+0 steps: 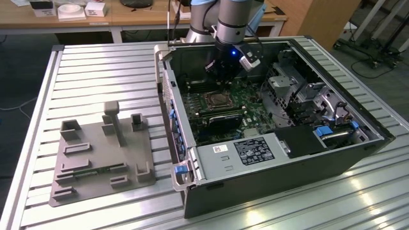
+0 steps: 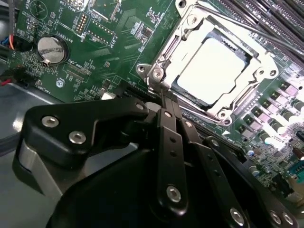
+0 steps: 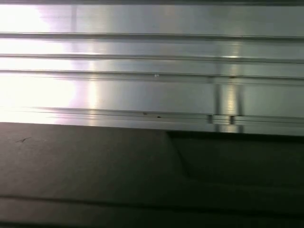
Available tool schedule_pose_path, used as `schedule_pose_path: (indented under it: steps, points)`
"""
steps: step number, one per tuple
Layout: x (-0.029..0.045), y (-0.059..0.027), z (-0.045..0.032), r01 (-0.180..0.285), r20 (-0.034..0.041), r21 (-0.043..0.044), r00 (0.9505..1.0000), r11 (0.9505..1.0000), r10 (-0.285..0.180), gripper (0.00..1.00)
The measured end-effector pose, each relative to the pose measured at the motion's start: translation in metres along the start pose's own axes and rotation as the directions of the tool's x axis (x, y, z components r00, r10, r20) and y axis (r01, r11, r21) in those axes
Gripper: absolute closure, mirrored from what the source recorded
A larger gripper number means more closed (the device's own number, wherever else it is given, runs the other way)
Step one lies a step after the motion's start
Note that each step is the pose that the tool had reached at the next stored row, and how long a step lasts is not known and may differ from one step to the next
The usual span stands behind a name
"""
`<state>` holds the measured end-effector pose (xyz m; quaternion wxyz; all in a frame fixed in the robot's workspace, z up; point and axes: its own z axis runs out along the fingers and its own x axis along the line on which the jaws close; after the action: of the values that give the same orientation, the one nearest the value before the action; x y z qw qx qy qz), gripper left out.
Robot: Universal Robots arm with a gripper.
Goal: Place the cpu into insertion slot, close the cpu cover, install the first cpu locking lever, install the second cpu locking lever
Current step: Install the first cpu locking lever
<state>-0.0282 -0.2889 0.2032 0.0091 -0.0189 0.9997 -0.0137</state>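
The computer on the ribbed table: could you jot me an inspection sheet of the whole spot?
Surface: ribbed metal table.
Job's things: cpu sits in the insertion slot; cpu cover lies closed around it.
Clutter: grey fixture plate beside the open computer case.
Hand: hand hangs low over the green motherboard, right beside the slot's corner.
Cables: red and blue wires at the board's edge.
Surroundings: wooden desk behind.

A ribbed metal table [image 1: 96, 67] fills most of the exterior view, with bright light glinting at its lower right. Along the top of the frame stands a wooden desk [image 1: 128, 19] carrying small white boxes [image 1: 70, 9]. Dark floor [image 1: 19, 76] shows at the upper left.
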Motion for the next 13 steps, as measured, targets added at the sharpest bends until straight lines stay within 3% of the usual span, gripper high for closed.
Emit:
schedule_pose_path:
  steps: [13]
  points:
    - [0.0001,0.0001,0.0039,0.000,-0.0003,0.0060,1.0000,1.0000,0.000,0.89]
